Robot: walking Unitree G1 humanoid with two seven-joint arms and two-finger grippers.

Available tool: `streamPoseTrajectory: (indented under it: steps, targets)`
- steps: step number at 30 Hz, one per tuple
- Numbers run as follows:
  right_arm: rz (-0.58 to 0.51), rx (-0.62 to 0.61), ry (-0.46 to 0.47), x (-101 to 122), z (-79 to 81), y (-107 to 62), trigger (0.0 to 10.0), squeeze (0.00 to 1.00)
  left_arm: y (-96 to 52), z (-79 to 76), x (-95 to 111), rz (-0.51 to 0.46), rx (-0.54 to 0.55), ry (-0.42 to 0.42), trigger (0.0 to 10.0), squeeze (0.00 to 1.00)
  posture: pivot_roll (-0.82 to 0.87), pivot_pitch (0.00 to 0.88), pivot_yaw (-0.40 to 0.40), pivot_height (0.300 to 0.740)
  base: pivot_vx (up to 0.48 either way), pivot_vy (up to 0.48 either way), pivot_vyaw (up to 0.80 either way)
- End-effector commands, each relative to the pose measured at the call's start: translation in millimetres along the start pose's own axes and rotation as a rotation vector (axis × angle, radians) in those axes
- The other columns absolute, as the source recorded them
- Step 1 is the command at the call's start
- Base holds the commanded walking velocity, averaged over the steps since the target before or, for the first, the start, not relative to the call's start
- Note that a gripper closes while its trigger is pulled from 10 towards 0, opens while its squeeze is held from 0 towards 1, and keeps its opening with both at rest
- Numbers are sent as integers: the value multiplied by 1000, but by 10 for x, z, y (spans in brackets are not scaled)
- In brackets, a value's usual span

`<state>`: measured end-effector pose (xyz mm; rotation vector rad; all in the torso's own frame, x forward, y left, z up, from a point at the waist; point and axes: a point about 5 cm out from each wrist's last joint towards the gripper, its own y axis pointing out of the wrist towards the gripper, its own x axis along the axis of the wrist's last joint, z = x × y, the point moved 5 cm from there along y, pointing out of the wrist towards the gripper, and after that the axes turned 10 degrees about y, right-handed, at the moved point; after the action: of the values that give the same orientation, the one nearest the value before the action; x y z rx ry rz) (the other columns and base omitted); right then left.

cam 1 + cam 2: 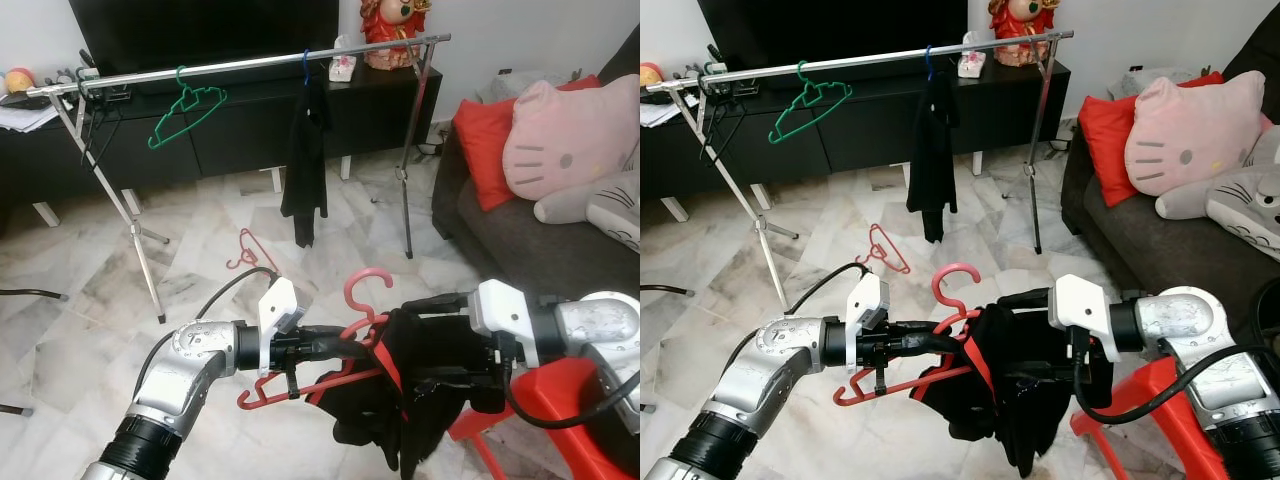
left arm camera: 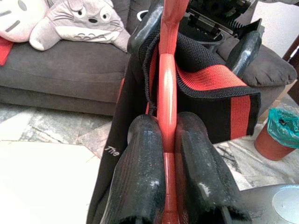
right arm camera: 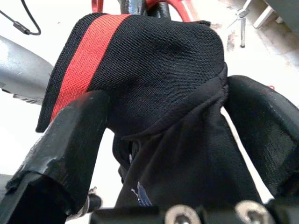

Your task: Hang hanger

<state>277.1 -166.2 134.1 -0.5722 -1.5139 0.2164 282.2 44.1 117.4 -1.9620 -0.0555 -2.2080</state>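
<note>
My left gripper (image 1: pixel 345 346) is shut on the neck of a red hanger (image 1: pixel 366 286), held low in front of me with its hook pointing up. A black garment with a red stripe (image 1: pixel 420 405) is draped over the hanger. In the left wrist view both black fingers (image 2: pixel 140 172) pinch the red hanger (image 2: pixel 167 93). My right gripper (image 1: pixel 408 345) is open, with its fingers (image 3: pixel 70 140) straddling the garment's shoulder (image 3: pixel 154 60). The silver clothes rail (image 1: pixel 250 65) stands farther off, across the room.
On the rail hang a green hanger (image 1: pixel 185 110) and a dark garment (image 1: pixel 305 160) on a blue hanger. Another red hanger (image 1: pixel 248 255) lies on the marble floor. A grey sofa (image 1: pixel 520 240) with cushions is to the right. A red plastic stool (image 1: pixel 530 410) stands below my right arm.
</note>
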Motion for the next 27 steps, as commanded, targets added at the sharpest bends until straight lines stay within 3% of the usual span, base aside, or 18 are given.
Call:
streamPoseTrajectory:
  steps: [1, 11, 13, 14, 15, 16, 17, 18, 27]
  targets:
    - [9, 36, 3, -30, 51, 51, 10000, 0, 40, -5, 138, -21, -27, 63, 10000, 0, -134, 22, 13, 740, 0, 0, 0]
    - [8, 30, 21, -69, 25, 89, 10000, 0, 56, -31, 147, -25, -36, 63, 10000, 0, -131, 23, 12, 740, 0, 0, 0]
    - [13, 32, 27, -85, 25, 90, 9412, 0, 59, -33, 150, -27, -37, 62, 10000, 0, -131, 23, 12, 740, 0, 0, 0]
    - [17, 31, 29, -93, 23, 94, 5843, 0, 62, -35, 151, -28, -37, 62, 10000, 0, -131, 23, 12, 740, 0, 0, 0]
    - [17, 31, 29, -93, 23, 94, 5843, 0, 62, -35, 151, -28, -37, 62, 10000, 0, -131, 23, 12, 740, 0, 0, 0]
    - [20, 29, 31, -105, 16, 102, 2314, 0, 68, -36, 153, -30, -37, 62, 10000, 0, -130, 23, 11, 740, 0, 0, 0]
    - [21, 28, 36, -115, 13, 109, 1529, 0, 71, -37, 154, -31, -37, 62, 10000, 0, -130, 23, 11, 740, 0, 0, 0]
    - [20, 30, 39, -121, 15, 114, 0, 0, 71, -37, 155, -32, -37, 62, 10000, 0, -130, 23, 11, 740, 0, 0, 0]
    - [24, 47, 58, -186, 63, 209, 0, 0, 76, -39, 161, -35, -37, 60, 10000, 0, -129, 24, 11, 740, 0, 0, 0]
